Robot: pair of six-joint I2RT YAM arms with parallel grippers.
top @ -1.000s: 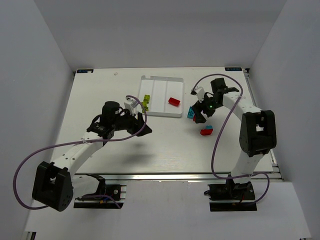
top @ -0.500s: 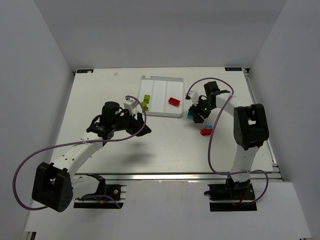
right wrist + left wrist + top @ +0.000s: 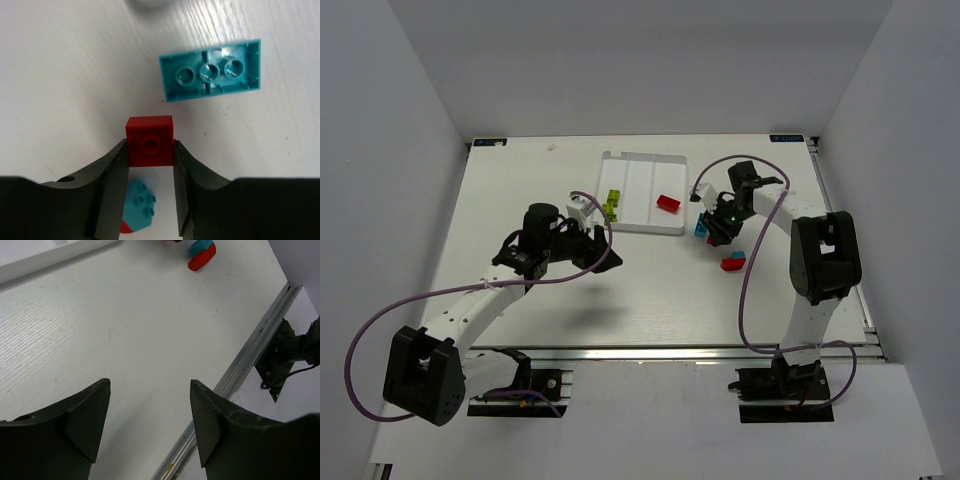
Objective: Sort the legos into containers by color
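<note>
the right gripper (image 3: 149, 146) is clamped on a small red brick (image 3: 149, 134), one finger against each side, just right of the tray (image 3: 642, 180) and low over the desk (image 3: 520, 180). an upturned cyan brick (image 3: 210, 75) lies just beyond it, apart from it, and a red-and-cyan pair (image 3: 732, 261) sits nearer the arm bases. in the tray, yellow-green bricks (image 3: 613, 200) lie in the left compartment and a red brick (image 3: 668, 204) in the right one. the left gripper (image 3: 150, 390) hangs above bare desk near the tray's near left corner, jaws apart with nothing between them
</note>
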